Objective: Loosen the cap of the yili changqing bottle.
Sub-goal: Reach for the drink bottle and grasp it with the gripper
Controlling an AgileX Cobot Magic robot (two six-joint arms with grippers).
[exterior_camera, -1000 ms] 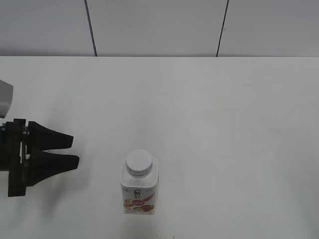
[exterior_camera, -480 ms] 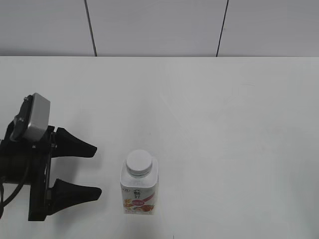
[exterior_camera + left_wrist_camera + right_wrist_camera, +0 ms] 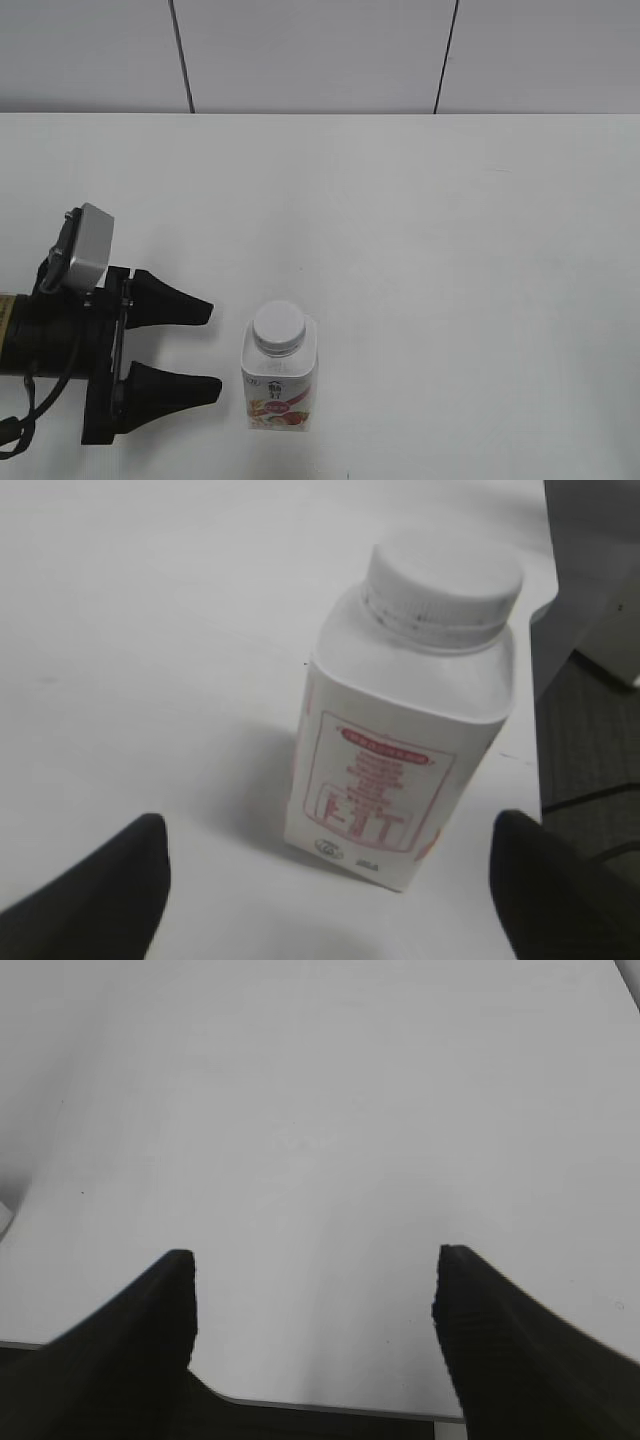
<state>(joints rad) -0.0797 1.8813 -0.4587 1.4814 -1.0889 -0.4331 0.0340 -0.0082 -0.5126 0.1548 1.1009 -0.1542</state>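
Approach step: yili changqing bottle (image 3: 280, 372) stands upright near the table's (image 3: 450, 250) front edge, cap (image 3: 278, 326) on; left gripper (image 3: 213, 350) spread wide just beside it, right gripper (image 3: 312, 1290) spread over bare table; next, left should enclose the body.

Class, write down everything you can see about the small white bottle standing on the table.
The yili changqing bottle is white, squarish plastic with sloped shoulders, upright on the white table. A red-and-orange label faces the front; red print covers another side. Its ribbed white cap sits on the neck. Nothing grips it; the left gripper waits beside it, open.
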